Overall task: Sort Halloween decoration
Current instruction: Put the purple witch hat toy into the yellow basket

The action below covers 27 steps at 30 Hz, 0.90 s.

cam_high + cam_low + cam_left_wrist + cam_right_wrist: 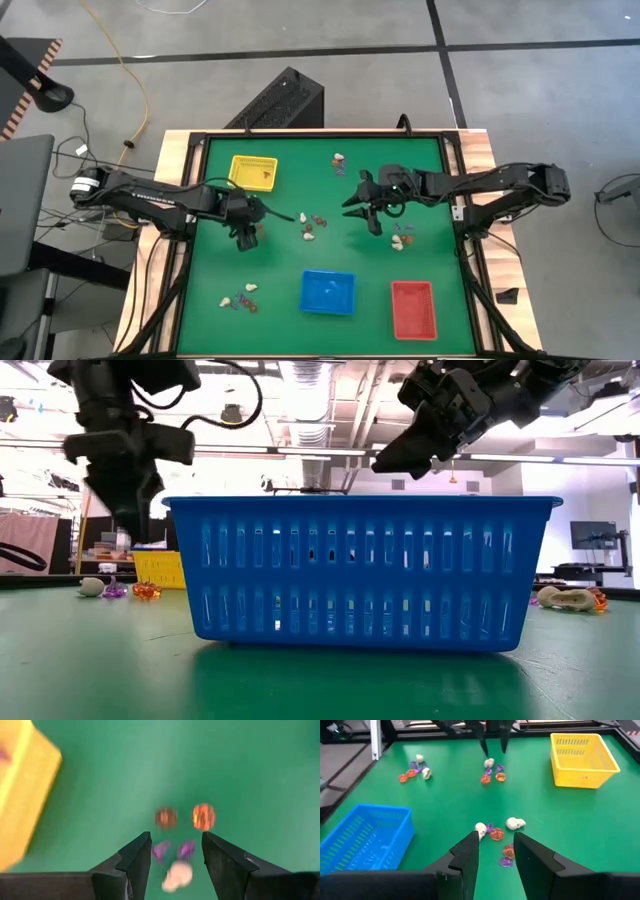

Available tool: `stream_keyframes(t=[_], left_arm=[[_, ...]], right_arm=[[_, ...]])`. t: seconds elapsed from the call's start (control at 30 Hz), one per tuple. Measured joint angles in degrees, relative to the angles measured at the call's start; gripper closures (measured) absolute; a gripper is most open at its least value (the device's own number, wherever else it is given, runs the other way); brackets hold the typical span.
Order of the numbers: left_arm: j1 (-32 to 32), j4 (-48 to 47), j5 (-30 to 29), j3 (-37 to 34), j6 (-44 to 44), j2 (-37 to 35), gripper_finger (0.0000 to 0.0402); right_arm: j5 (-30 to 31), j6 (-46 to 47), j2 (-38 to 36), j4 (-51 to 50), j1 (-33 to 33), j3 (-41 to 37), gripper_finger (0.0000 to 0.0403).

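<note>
The Halloween decoration lies in small clusters of cream, purple and orange trinkets on the green table. One cluster (177,851) lies below my left gripper (175,837), which is open, points steeply down and hovers left of centre (245,238). Another cluster (496,836) lies just ahead of my right gripper (495,837), which is open and slants down at mid-table (358,208). More clusters lie at the far middle (338,160), right of centre (402,236) and near left (240,298). Neither gripper holds a trinket.
A yellow tray (252,172) stands at the far left. A blue tray (328,292) sits at the near middle and a red tray (413,308) at the near right. The blue tray (360,570) fills the middle of the low view.
</note>
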Motion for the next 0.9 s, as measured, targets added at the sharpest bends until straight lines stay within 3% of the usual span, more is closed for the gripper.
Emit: stream_keyframes(t=[0.63,0.9], left_arm=[[-5.43,0.4,0.21,-0.11,-0.03,13.54,0.0235],[-5.43,1.04,-0.48,-0.13,1.38,14.51,0.0244]], right_arm=[[-0.04,-2.33,0.07,-0.91,0.06,-0.02,0.0249],[-0.05,-2.7,0.07,-0.71,0.06,-0.02,0.0249]])
